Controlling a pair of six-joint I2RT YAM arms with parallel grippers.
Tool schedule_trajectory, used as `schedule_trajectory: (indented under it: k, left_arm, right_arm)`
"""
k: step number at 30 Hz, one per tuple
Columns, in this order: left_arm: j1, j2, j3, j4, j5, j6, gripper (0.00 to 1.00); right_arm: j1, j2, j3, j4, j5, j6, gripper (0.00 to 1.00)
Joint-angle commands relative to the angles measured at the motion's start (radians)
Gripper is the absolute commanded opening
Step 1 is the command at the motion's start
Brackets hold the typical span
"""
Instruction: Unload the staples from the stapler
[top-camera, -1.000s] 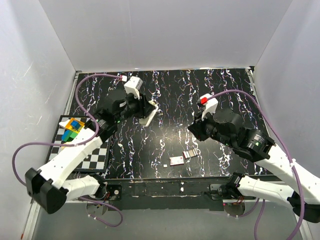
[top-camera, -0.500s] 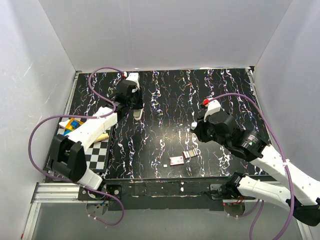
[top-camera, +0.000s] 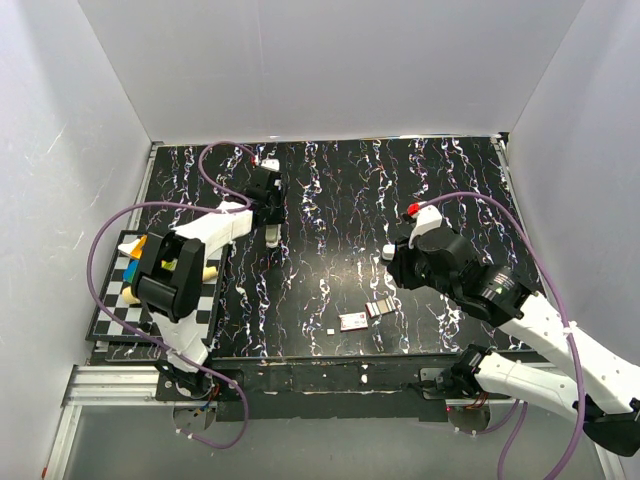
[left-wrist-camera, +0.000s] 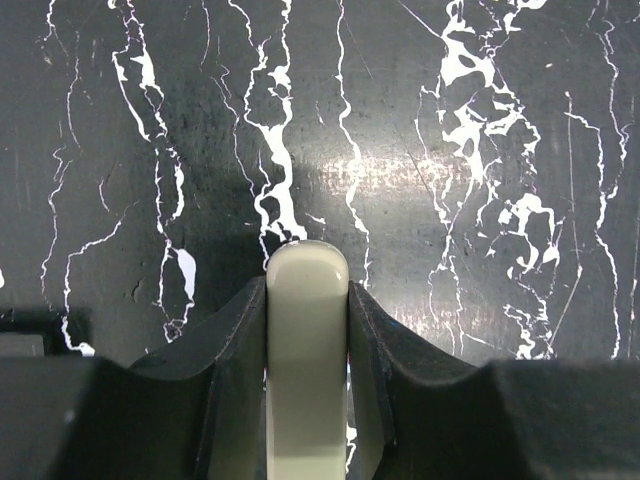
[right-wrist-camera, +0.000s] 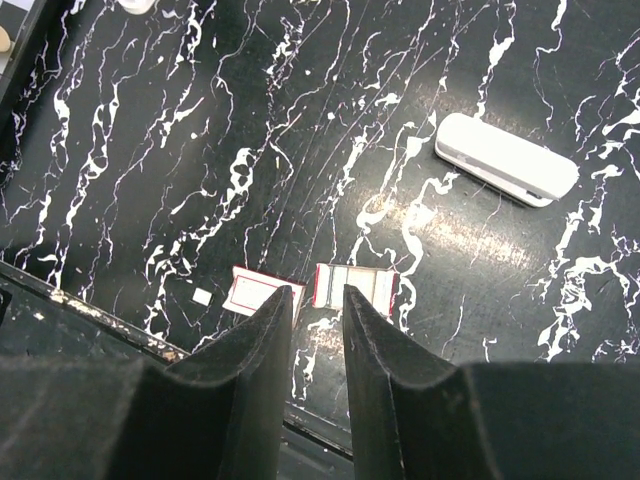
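Note:
A cream stapler (left-wrist-camera: 306, 340) stands between the fingers of my left gripper (left-wrist-camera: 307, 290), which is shut on it with its rounded end just over the table. From above, that stapler (top-camera: 272, 236) is left of the middle of the mat, under the left gripper (top-camera: 269, 220). Silvery-grey ribbed staples (right-wrist-camera: 357, 285) lie side by side on the mat near the front edge, also visible from above as staples (top-camera: 380, 308). My right gripper (right-wrist-camera: 315, 292) hangs above them, open, nothing between its fingers. The top view shows the right gripper (top-camera: 390, 258) raised.
A flat pink-and-white box (right-wrist-camera: 262, 293) lies left of the staples, a tiny white scrap (right-wrist-camera: 202, 296) beside it. A second white stapler-like body (right-wrist-camera: 507, 170) lies flat on the mat. A checkered board (top-camera: 125, 300) with coloured blocks sits at the left edge.
The left arm swung its elbow inwards, bringing the cream stapler down and slightly left towards the mat. The right gripper drifted a little nearer and lower.

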Motion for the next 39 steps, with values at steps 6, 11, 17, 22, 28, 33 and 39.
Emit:
schedule_trajectory:
  k: [6, 11, 17, 22, 28, 33, 39]
  left_arm:
    - [0.011, 0.045, 0.071, 0.048, -0.056, 0.003, 0.00]
    - [0.014, 0.073, 0.076, 0.037, -0.056, 0.009, 0.02]
    - [0.014, 0.102, 0.064, 0.026, -0.047, 0.002, 0.15]
    - [0.016, 0.100, 0.038, 0.029, -0.041, -0.008, 0.43]
    - [0.014, 0.076, 0.004, 0.043, -0.030, 0.000, 0.64]
    - [0.014, 0.022, -0.005, 0.039, -0.016, 0.014, 0.68]
    - [0.014, -0.096, 0.016, 0.008, 0.025, 0.043, 0.70]
  right_arm:
    - [-0.005, -0.018, -0.019, 0.051, -0.018, 0.014, 0.35]
    - [-0.006, -0.020, -0.020, 0.050, -0.019, 0.016, 0.35]
    - [-0.006, -0.015, -0.015, 0.050, -0.028, 0.013, 0.35]
    - [-0.006, -0.018, -0.008, 0.045, -0.028, 0.013, 0.35]
    - [-0.006, -0.024, -0.009, 0.037, -0.039, 0.020, 0.36]
    - [-0.006, -0.037, -0.006, 0.025, -0.039, 0.026, 0.37]
    - [-0.009, -0.034, 0.011, -0.012, 0.001, 0.036, 0.40]
